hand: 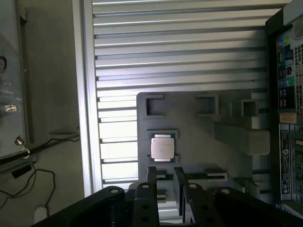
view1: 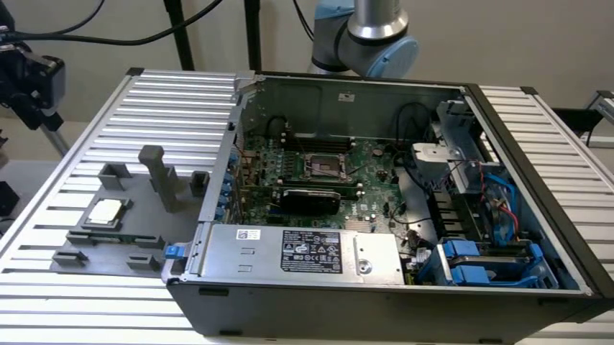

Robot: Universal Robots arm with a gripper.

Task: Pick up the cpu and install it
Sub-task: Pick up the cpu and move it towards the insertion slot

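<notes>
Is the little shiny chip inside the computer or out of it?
Out. The cpu lies flat in a holder on the gray tray, outside the computer case.

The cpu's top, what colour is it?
The cpu is silvery-white, clearest in the wrist view.

- Slatted aluminium table (view1: pixel 86 287): recorded as the base surface.
- Open computer case (view1: pixel 384 316): laid on the table, interior exposed upward.
- Green motherboard (view1: pixel 379 162): mounted inside the case; a dark square socket (view1: pixel 324 164) is seen near its middle.
- Silver box with black label (view1: pixel 307 251): fitted along the near wall of the case.
- Blue drive carriers (view1: pixel 479 262): housed at the exterior view's right.
- Grey fixture (view1: pixel 144 230): laid on the table just beside the case, at the exterior view's left.
- cpu (view1: pixel 106 210): seated flat in a fixture recess, silvery top upward.
- Robot arm (view1: pixel 374 36): seen behind the case.
</notes>
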